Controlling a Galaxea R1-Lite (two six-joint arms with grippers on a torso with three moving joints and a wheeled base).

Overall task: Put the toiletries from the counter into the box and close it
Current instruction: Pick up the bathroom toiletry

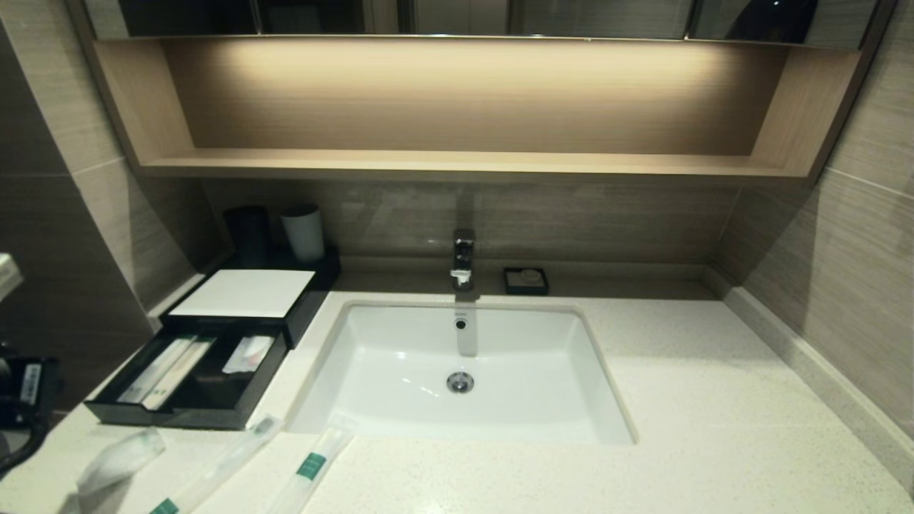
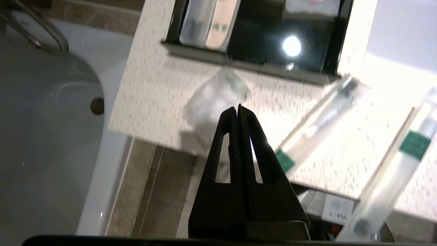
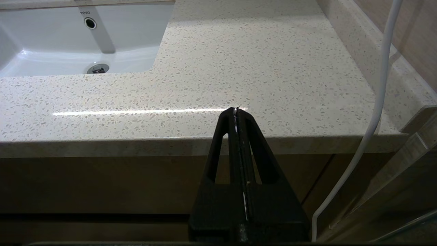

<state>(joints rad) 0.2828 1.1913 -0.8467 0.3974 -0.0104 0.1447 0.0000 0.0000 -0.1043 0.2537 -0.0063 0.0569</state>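
Observation:
The black box (image 1: 246,294) with a white top panel stands at the counter's (image 1: 714,400) back left, its drawer (image 1: 187,410) pulled out and holding several packets. On the counter in front lie a clear pouch (image 1: 118,460) (image 2: 215,99) and two toothbrush packets with green bands, one (image 1: 214,467) (image 2: 315,123) beside the other (image 1: 310,467) (image 2: 399,174). My left gripper (image 2: 238,106) is shut and empty, off the counter's front left edge, just short of the pouch. My right gripper (image 3: 236,109) is shut and empty, parked above the counter's front right edge.
A white sink (image 1: 464,371) with a chrome tap (image 1: 463,260) sits mid-counter. A black tumbler (image 1: 248,232) and a white-grey cup (image 1: 303,232) stand behind the box. A small black soap dish (image 1: 526,280) is by the back wall. A white cable (image 3: 372,119) hangs right of my right gripper.

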